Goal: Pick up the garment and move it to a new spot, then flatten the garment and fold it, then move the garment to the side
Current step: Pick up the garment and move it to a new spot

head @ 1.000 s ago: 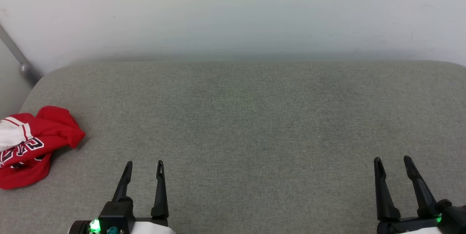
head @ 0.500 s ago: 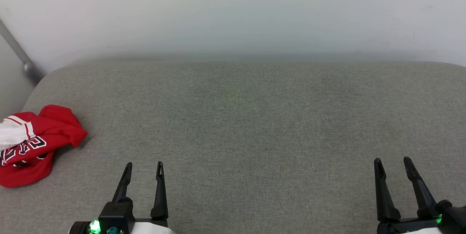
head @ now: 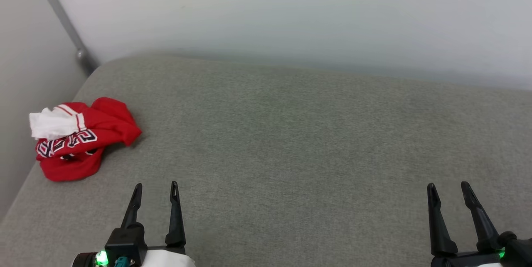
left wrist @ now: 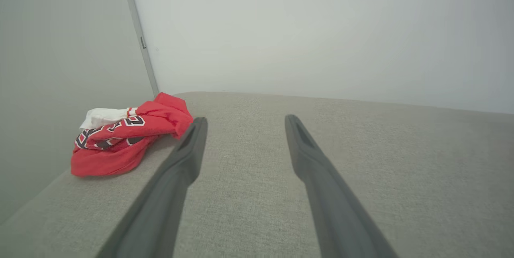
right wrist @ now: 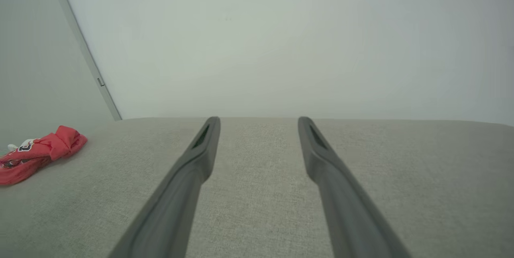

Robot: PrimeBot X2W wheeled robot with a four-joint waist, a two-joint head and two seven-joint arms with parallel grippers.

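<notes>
The garment [head: 83, 136] is a crumpled red shirt with a white sleeve and black white-edged lettering, lying at the left end of the grey padded surface [head: 291, 142]. It also shows in the left wrist view, garment [left wrist: 124, 137], and small at the left in the right wrist view, garment [right wrist: 38, 153]. My left gripper [head: 156, 188] stands open near the front edge, to the right of and nearer than the garment, with nothing between its fingers. My right gripper [head: 449, 186] is open and empty at the front right, far from the garment.
A pale wall [head: 291, 13] rises behind the surface, and a side wall with a grey corner strip [head: 62, 18] stands at the left, close to the garment. The surface's left edge [head: 25, 184] runs just beyond the garment.
The head camera has turned left, so the whole picture shifted right and the garment now shows in full. Both grippers stay open; the garment lies as before.
</notes>
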